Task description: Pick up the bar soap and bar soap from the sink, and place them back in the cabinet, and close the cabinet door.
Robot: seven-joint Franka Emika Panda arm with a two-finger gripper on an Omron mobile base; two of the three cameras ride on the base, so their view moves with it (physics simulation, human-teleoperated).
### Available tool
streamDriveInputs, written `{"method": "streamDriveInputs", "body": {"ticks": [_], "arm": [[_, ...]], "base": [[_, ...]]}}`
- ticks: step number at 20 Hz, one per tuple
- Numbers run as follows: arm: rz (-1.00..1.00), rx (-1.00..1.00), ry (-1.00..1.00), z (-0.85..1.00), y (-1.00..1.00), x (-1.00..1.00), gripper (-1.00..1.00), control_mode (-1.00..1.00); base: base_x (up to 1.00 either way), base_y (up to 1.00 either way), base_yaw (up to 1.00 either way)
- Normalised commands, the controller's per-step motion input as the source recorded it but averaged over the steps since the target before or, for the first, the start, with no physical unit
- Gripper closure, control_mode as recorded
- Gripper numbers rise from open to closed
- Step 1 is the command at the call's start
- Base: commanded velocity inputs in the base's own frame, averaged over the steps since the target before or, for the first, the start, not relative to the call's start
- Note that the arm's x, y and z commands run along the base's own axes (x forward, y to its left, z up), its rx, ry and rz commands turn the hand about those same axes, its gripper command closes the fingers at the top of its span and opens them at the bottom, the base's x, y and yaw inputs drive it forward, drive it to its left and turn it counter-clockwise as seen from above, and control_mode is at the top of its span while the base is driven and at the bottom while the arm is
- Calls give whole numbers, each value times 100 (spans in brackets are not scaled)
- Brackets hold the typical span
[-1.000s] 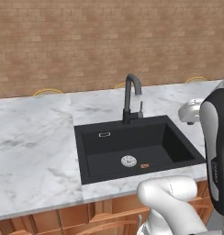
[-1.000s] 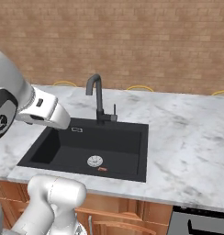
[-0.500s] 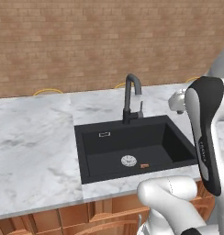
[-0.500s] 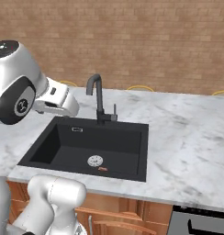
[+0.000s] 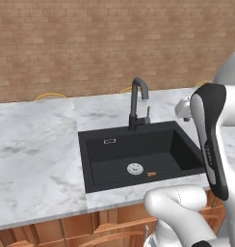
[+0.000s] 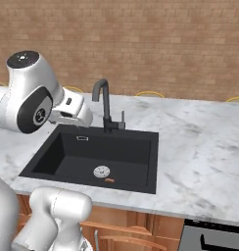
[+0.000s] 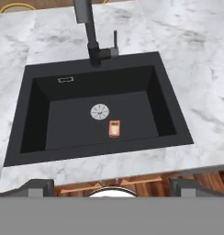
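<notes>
matte black rectangular sink [image 7: 36, 114] in veined white marble | small orange bar soap [image 7: 114, 129] flat beside round silver drain [image 7: 100, 111] | gripper [image 7: 111, 186] fingertips wide apart, grasping nothing, mostly cut off

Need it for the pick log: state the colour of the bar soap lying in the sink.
Salmon-pink to orange; the bar soap shows best in the hand view, beside the drain.

The white arm [image 6: 31, 100] is folded high with its elbow raised, the hand [image 6: 72, 111] angled downward, its jaws apparently parted, though only their tips show.
</notes>
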Motion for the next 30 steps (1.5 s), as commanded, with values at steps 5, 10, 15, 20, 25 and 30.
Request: {"method": "streamDriveInputs", "body": {"ticks": [5,10,15,20,25,30], "arm": [[0,0,0,-38,-3,24,-100,-100],[0,1,4,-21,-3,14,-100,-100],[0,0,7,-19,0,13,-100,-100],[0,0,9,-17,0,21,-100,-100],[0,0,9,-17,0,19,-100,-100],[0,0,8,-19,0,13,-100,-100]], "base": [[0,0,0],[0,0,0],[0,0,0],[0,0,0],[0,0,0],[0,0,0]]}}
